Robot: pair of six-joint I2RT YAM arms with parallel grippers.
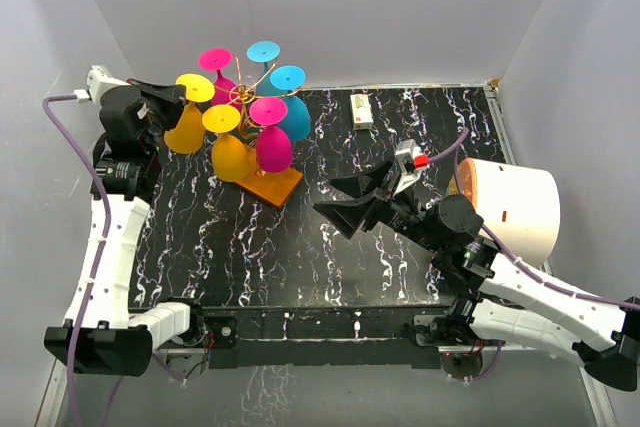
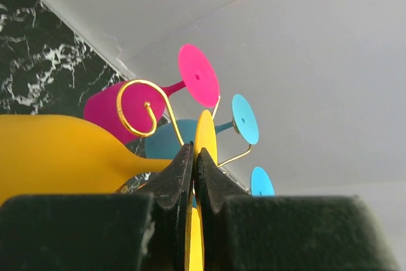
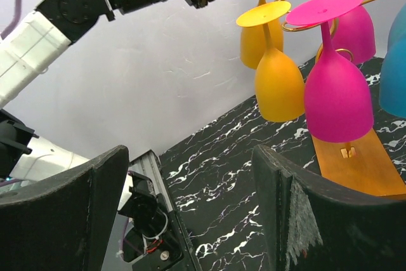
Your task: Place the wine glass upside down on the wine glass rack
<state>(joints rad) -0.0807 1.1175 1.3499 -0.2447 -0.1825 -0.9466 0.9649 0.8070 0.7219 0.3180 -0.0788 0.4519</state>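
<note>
- Upper left, the left hand (image 1: pixel 176 97) is clamped on the foot disc of the yellow wine glass (image 1: pixel 186 131). This keeps the bowl hanging down at the outer edge of the wine glass rack (image 1: pixel 240 95).
- A pink glass (image 1: pixel 272 147) and others already hanging crowd the curled wires.
- Centre-right, the right hand (image 1: pixel 343 200) has its jaws apart, holds nothing and is well apart from the rack.

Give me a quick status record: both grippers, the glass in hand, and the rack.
left gripper: shut on the foot of a yellow wine glass, bowl hanging down
right gripper: open, empty, over the table, apart from the wine glass rack
hanging on rack: second yellow glass, two magenta glasses, two blue glasses
held glass seated in a loop: cannot tell
</note>
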